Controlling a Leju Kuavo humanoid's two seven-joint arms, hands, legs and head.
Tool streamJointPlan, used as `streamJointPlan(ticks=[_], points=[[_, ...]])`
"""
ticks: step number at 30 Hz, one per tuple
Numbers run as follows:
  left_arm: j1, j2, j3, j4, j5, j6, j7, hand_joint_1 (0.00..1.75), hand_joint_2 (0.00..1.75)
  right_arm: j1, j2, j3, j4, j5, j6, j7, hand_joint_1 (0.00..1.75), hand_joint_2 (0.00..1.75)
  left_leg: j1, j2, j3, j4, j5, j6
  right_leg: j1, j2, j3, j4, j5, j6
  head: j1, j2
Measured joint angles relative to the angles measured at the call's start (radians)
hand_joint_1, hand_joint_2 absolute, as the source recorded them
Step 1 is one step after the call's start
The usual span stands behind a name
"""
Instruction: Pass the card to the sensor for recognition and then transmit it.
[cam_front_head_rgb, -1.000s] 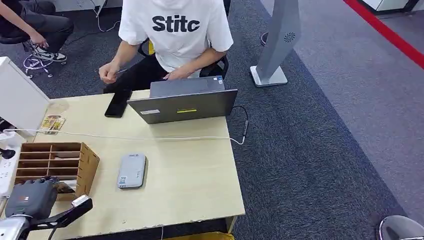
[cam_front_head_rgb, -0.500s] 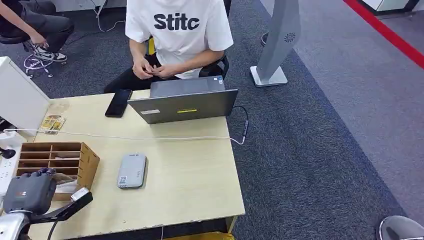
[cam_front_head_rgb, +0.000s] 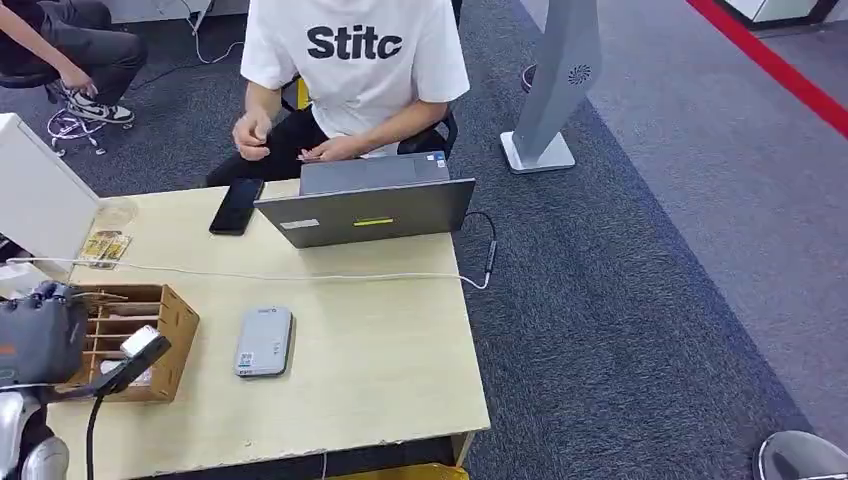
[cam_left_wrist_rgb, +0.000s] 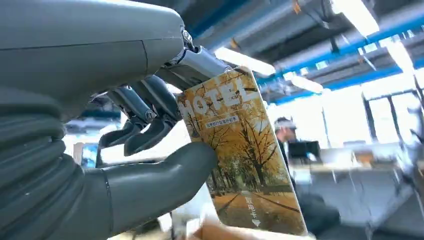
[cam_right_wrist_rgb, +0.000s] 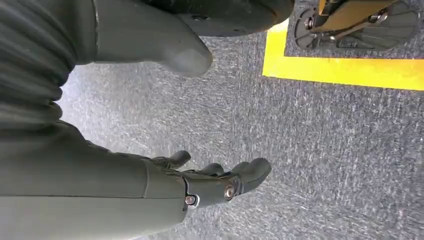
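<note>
1. Now the left hand (cam_left_wrist_rgb: 150, 125) pinches the hotel card (cam_left_wrist_rgb: 240, 155) between thumb and fingers, just above the wooden organiser (cam_front_head_rgb: 150, 320) at the bench's (cam_front_head_rgb: 380, 370) left end.
2. The grip looks thin and edge-on; a glossy, stiff card could slide out or twist on the swing toward the grey reader (cam_front_head_rgb: 264, 341).
3. A white cable (cam_front_head_rgb: 300, 275) crosses the bench between the organiser and the laptop (cam_front_head_rgb: 365, 212) and could snag the arm.
4. The right hand (cam_right_wrist_rgb: 210, 180) hangs over carpet, fingers loosely apart, holding nothing.
</note>
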Motion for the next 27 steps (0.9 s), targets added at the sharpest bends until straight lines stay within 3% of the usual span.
streamJointPlan(ticks=[3, 10, 18, 21, 26, 27], points=[[-0.087, 0.000, 0.022, 0.028, -0.045, 0.001, 0.016, 1.75, 1.75, -0.002, 0.000, 0.000, 0.000, 0.021, 0.003, 0.007, 0.00, 1.75, 0.000, -0.001, 0.000, 0.000, 0.001, -0.001, 0.000, 0.000, 0.000, 0.000, 0.001, -0.001, 0.000, 0.000], [-0.337, 0.035, 0.070, 0.247, -0.140, 0.042, 0.055, 1.75, 1.75, -0.004, 0.000, 0.000, 0.000, 0.055, 0.006, 0.018, 0.00, 1.75, 0.002, 0.000, 0.000, 0.000, 0.003, -0.003, 0.002, 0.000, 0.000, 0.001, 0.003, -0.003, 0.000, 0.000], [-0.453, 0.047, 0.088, 0.401, -0.148, 0.046, 0.079, 1.75, 1.75, -0.005, 0.000, 0.000, 0.000, 0.078, 0.009, 0.025, 0.00, 1.75, 0.002, 0.000, -0.001, 0.000, 0.003, -0.003, 0.002, 0.001, -0.001, 0.001, 0.003, -0.003, 0.000, 0.000], [-0.511, 0.047, 0.089, 0.491, -0.150, 0.082, 0.070, 1.75, 1.75, -0.008, 0.000, 0.000, 0.000, 0.082, 0.010, 0.026, 0.00, 1.75, 0.002, 0.000, -0.001, 0.000, 0.003, -0.004, 0.002, 0.001, -0.001, 0.001, 0.003, -0.004, 0.000, 0.000], [-0.520, 0.024, 0.089, 0.519, -0.142, 0.092, 0.049, 1.75, 1.75, -0.008, 0.000, 0.000, 0.000, 0.074, 0.009, 0.025, 0.00, 1.75, 0.002, 0.001, -0.001, 0.000, 0.003, -0.004, 0.002, 0.002, -0.002, 0.001, 0.004, -0.004, 0.000, 0.000], [-0.518, 0.014, 0.089, 0.518, -0.137, 0.092, 0.042, 0.00, 1.75, -0.008, 0.000, 0.000, 0.000, 0.073, 0.009, 0.025, 0.00, 1.75, 0.002, 0.001, -0.001, 0.000, 0.003, -0.004, 0.002, 0.001, -0.002, 0.001, 0.004, -0.004, 0.000, 0.000]])
